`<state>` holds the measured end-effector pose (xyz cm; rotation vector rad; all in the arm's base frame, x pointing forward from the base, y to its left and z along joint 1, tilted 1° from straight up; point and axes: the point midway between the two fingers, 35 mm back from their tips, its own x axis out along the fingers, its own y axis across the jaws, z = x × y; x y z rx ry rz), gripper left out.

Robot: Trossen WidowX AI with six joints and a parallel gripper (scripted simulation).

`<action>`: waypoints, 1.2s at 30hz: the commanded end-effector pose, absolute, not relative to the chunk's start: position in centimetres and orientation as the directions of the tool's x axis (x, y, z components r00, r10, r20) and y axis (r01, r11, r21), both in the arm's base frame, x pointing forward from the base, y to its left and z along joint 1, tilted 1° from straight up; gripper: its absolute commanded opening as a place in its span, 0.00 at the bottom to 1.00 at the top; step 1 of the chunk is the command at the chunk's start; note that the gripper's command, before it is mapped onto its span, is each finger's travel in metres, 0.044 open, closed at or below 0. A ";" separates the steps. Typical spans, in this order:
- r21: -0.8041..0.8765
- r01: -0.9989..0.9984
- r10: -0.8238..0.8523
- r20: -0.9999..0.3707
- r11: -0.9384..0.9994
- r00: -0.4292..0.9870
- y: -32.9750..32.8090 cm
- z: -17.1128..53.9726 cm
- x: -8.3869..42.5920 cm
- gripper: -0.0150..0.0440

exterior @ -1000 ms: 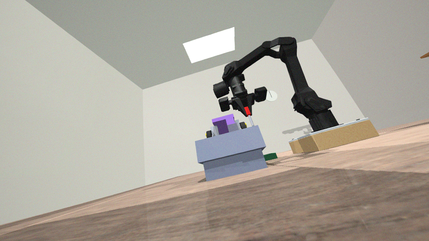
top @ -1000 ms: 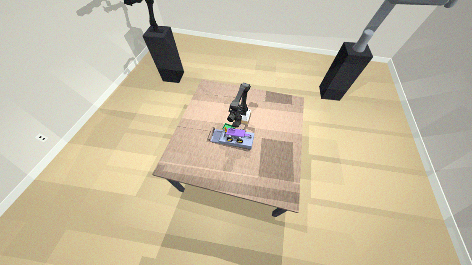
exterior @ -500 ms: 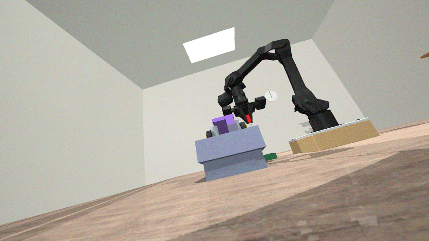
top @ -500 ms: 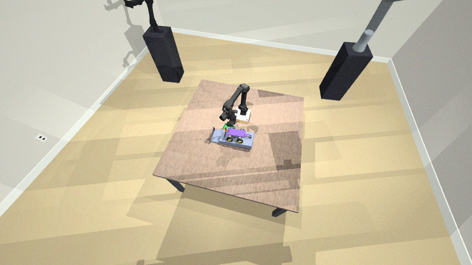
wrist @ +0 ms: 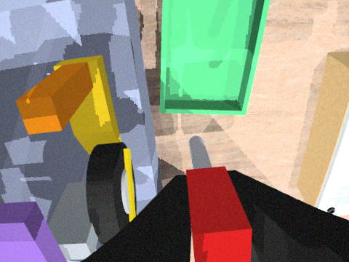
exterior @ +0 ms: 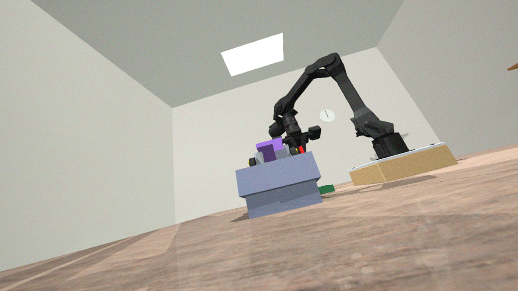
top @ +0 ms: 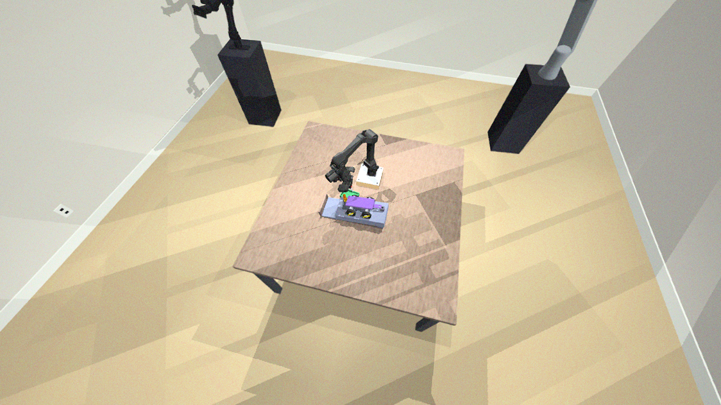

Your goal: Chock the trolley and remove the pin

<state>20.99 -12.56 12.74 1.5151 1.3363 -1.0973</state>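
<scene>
Gripping the red-headed stop pin by its blocky head, your gripper hangs near the left part of the ramp, the grey shank pointing toward the green tray. The pin looks light and stiff, its shank probably slick, so keep to the flat-sided head. On the ramp, the yellow chock appears against a wheel of the purple trolley; you carry the pin clear of both.
</scene>
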 end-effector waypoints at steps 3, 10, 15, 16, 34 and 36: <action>0.035 0.995 0.273 -0.960 -0.097 0.060 -14.2 12.6 20.8 0.25; 0.010 0.975 0.250 -0.966 -0.224 0.067 -14.1 12.6 20.8 0.25; -0.012 0.929 0.222 -0.972 -0.369 0.076 -14.0 12.7 20.8 0.25; -0.015 0.917 0.217 -0.973 -0.398 0.078 -14.0 12.7 20.7 0.25; -0.034 0.583 0.123 -0.986 -0.812 0.114 -13.6 12.7 20.7 0.25; -0.037 0.551 0.117 -0.987 -0.833 0.110 -13.6 12.7 20.7 0.25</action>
